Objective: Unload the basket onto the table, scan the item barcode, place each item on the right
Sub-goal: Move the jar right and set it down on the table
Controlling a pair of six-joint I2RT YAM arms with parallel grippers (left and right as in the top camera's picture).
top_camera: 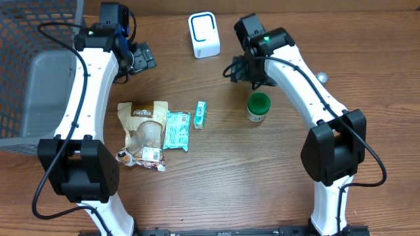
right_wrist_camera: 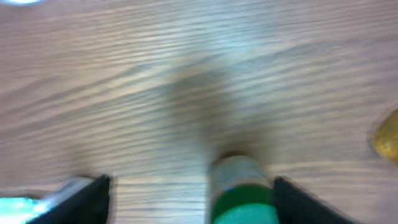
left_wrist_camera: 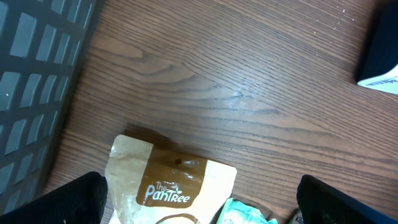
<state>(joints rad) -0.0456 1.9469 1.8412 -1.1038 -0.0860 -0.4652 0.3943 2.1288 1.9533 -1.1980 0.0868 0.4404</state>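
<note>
Arms, overhead: my two white arms sit closest to the lens. The left gripper (top_camera: 146,58) hangs far left beside the mesh basket (top_camera: 26,72). The right gripper (top_camera: 239,69) is far centre, just beyond the green-lidded jar (top_camera: 258,107).
Scanner, overhead: the white scanner (top_camera: 204,35) stands at the far edge, well apart from every item.
Other goods, overhead: the Pantree pouch (top_camera: 144,134), teal packet (top_camera: 176,129) and small teal box (top_camera: 200,114) lie left of the jar, untouched.
Left wrist: jaws spread wide with nothing between them; the pouch lies below.
Right wrist: blurred, but the jaws are apart and the jar sits between them with a gap only on its left, so there is no grip.
Progress: I judge nothing scanned yet. Grasping the jar, carrying it to the scanner and presenting its barcode all remain.
</note>
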